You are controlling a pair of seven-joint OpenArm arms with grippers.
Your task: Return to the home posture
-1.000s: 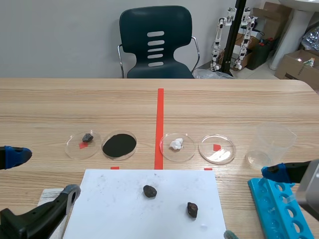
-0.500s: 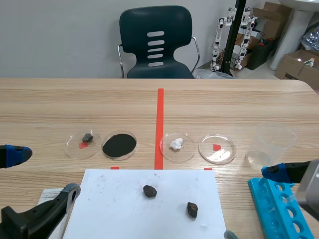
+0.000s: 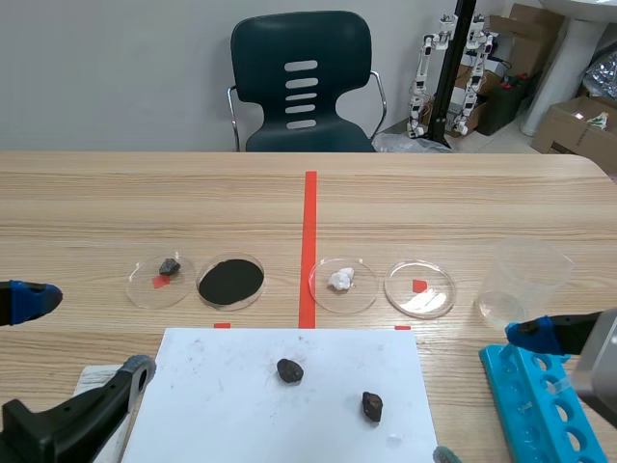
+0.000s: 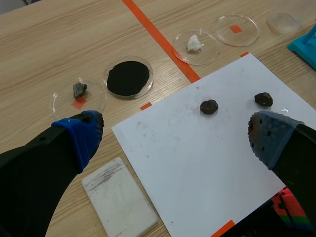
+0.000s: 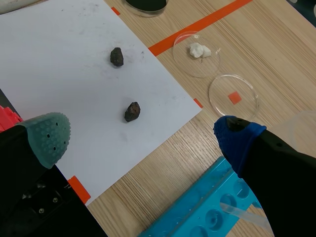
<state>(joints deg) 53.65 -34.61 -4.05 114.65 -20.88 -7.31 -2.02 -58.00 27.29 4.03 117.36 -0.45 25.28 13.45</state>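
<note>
Above the white sheet (image 4: pixel 197 163), the left claw (image 4: pixel 175 134) and the right claw (image 5: pixel 142 134) both hung spread and empty, with two dark stones (image 4: pixel 209 106) lying on it.

Both black arms sit low, one coming in from each side. The black two-fingered left claw (image 4: pixel 173 133) stands wide apart with nothing between its dotted pads. The matching right claw (image 5: pixel 142 136) is equally spread and holds nothing.

Brightly, evenly lit from above. Only faint, soft shadow under a dark stone (image 3: pixel 290 370) on the white sheet (image 3: pixel 222 405); gentle glare on the empty dish (image 3: pixel 434 294) and pale worktop (image 3: pixel 482 203).
</note>
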